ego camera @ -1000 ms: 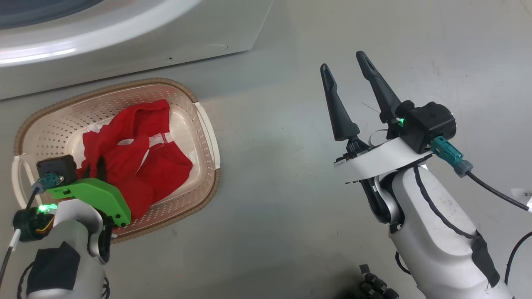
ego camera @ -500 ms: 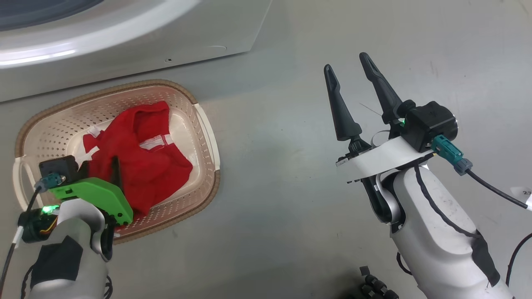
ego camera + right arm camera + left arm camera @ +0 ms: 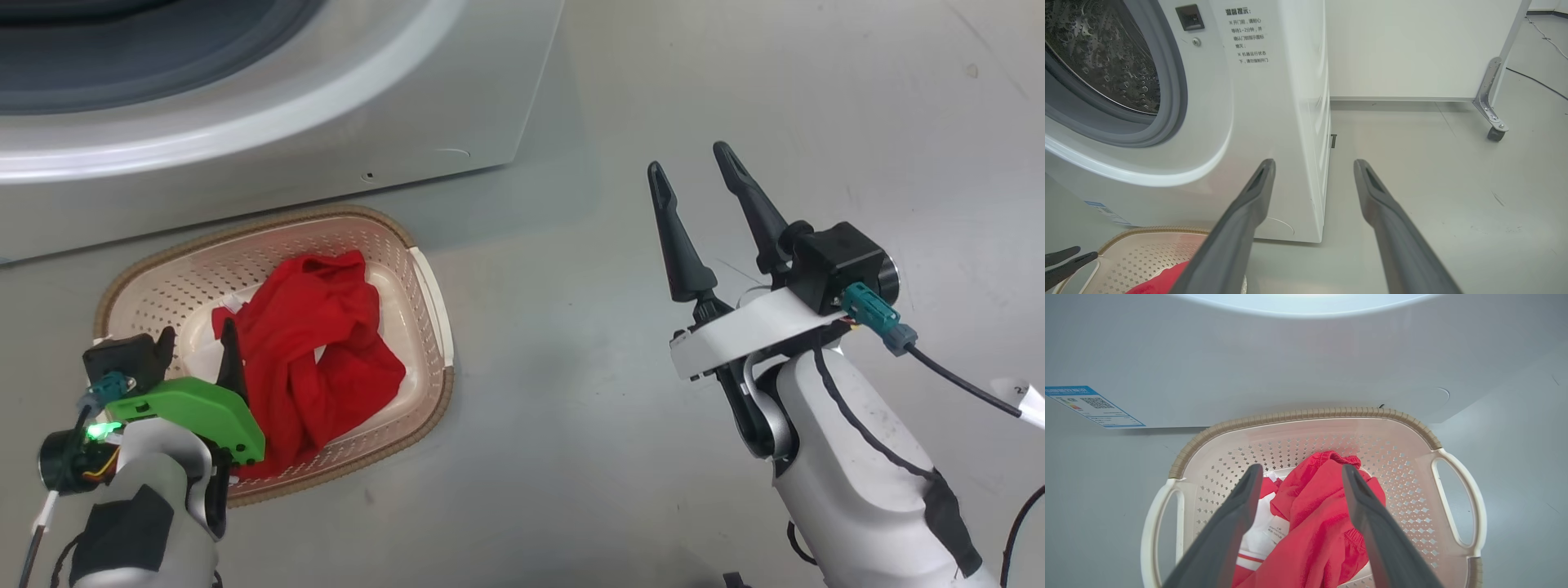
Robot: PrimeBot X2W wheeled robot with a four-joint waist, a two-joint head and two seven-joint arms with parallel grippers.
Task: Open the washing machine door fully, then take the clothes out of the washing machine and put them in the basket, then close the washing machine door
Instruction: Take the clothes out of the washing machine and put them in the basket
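The red clothes (image 3: 318,367) lie crumpled in the cream basket (image 3: 286,219), which stands on the floor against the front of the washing machine (image 3: 343,122). My left gripper (image 3: 200,347) hovers over the basket's near end, open. In the left wrist view its fingers (image 3: 1237,514) straddle the clothes (image 3: 1310,522) without pinching them. My right gripper (image 3: 690,162) hangs open and empty over bare floor to the right of the basket. The right wrist view shows the uncovered drum mouth (image 3: 1106,61). The washing machine door is out of view.
A blue sticker (image 3: 1090,406) sits low on the washer's front. Behind the washer, a white panel stands on a caster foot (image 3: 1494,130), with a cable (image 3: 1535,81) on the floor beyond. Grey floor (image 3: 571,367) lies right of the basket.
My left gripper has opened and let the clothes go; they have settled into a heap in the basket. The head camera has tilted, showing more of the washer.
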